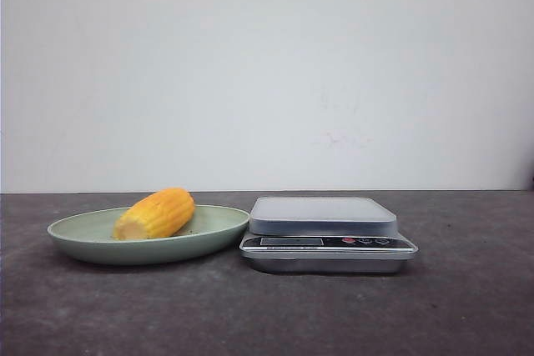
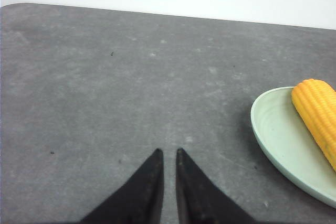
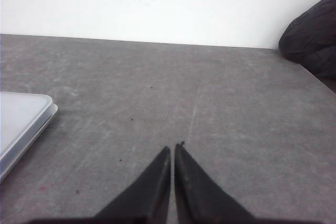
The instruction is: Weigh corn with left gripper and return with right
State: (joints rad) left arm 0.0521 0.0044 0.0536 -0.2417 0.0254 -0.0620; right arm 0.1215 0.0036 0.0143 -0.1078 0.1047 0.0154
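Note:
The corn [image 1: 154,213] is a short yellow-orange cob lying on its side in a pale green plate [image 1: 219,233] at the left of the table, its pale cut end towards the front. A silver kitchen scale [image 1: 324,216] stands just right of the plate with nothing on its platform. Neither gripper shows in the front view. In the left wrist view my left gripper [image 2: 169,151] hovers over bare table, shut with only a thin slit and holding nothing, well apart from the corn [image 2: 317,114] and plate [image 2: 278,135]. My right gripper [image 3: 174,148] is shut and holds nothing, off to the side of the scale [image 3: 21,119].
The table is dark grey with a white wall behind it. A dark bulky cloth-like object [image 3: 312,35] sits at the table's far corner in the right wrist view. The scale's display and buttons [image 1: 367,241] face the front.

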